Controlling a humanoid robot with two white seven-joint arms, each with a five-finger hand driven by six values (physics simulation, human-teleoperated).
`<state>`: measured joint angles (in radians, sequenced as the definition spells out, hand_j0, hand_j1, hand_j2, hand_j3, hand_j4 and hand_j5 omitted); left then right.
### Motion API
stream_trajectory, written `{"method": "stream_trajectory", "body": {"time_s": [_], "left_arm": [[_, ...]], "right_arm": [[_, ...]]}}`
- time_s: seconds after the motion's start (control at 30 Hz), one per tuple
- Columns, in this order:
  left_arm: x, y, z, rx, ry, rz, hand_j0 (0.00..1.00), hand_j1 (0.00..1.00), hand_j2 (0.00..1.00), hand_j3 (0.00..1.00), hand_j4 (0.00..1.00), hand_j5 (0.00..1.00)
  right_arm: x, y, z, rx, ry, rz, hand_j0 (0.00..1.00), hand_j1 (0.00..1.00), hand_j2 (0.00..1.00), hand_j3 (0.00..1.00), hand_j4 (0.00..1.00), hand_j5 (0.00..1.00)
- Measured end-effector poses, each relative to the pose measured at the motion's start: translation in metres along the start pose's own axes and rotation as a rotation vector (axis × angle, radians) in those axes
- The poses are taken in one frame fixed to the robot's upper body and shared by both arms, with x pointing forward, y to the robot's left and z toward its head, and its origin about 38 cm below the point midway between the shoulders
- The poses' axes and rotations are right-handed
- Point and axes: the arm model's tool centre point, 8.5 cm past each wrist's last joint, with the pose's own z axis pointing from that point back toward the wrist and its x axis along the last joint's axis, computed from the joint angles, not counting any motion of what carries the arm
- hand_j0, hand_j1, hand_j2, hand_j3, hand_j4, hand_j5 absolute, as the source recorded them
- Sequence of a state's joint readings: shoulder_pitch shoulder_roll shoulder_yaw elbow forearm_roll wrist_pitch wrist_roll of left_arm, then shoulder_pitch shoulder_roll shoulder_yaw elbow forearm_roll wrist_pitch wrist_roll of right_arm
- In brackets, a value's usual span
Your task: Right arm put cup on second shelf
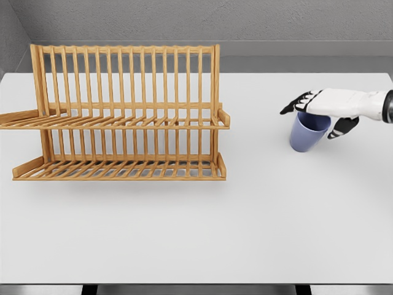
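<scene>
White tabletop (258,233) fills the foreground, smooth and matte, its near edge running along the bottom of the view. Toward its right side, the right hand (319,114) reaches in from the right edge on a glossy white forearm, palm turned down over the cup (307,134). Its dark fingers (293,106) stretch out past the far side of the rim, and the dark thumb (342,127) curves down along the cup's right side; the hand looks loosely draped over the cup's mouth, but whether it truly clamps the cup cannot be told from this angle. The cup is a plain blue tumbler, smooth-walled, tapering toward its base, tilted slightly with its open mouth up under the palm and its base resting at or just above the table. Well apart from it, on the left half of the table, stands a wooden rack (123,117) of light honey-coloured timber: a tall back of thin upright slats and two slatted shelves projecting forward, one above the other, each with a low raised lip at its ends. Behind the table rises a grey, faintly textured wall (245,18).
</scene>
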<state>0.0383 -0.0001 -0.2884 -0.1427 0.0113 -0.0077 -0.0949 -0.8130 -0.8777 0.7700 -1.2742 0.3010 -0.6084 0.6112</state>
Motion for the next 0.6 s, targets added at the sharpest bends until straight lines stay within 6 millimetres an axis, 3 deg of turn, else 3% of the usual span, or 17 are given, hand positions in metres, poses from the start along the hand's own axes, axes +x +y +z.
{"method": "stream_trajectory", "body": {"time_s": [0.13,0.2,0.3,0.6], "left_arm": [[0.0,0.0,0.0,0.0,0.0,0.0,1.0,1.0,1.0,1.0,1.0,1.0],[0.0,0.0,0.0,0.0,0.0,0.0,1.0,1.0,1.0,1.0,1.0,1.0],[0.0,0.0,0.0,0.0,0.0,0.0,1.0,1.0,1.0,1.0,1.0,1.0],[0.0,0.0,0.0,0.0,0.0,0.0,1.0,1.0,1.0,1.0,1.0,1.0]], "right_arm": [[-0.0013,0.0048,-0.0021,0.014,0.001,-0.008,1.0,1.0,1.0,1.0,1.0,1.0],[-0.0017,0.0057,-0.0023,0.017,0.002,-0.01,0.81,0.81,0.81,0.81,0.81,0.81],[-0.002,0.006,-0.0022,0.016,0.003,-0.012,0.68,0.68,0.68,0.68,0.68,0.68],[-0.0014,0.0034,-0.0018,0.014,0.002,-0.005,0.64,0.64,0.64,0.64,0.64,0.64]]}}
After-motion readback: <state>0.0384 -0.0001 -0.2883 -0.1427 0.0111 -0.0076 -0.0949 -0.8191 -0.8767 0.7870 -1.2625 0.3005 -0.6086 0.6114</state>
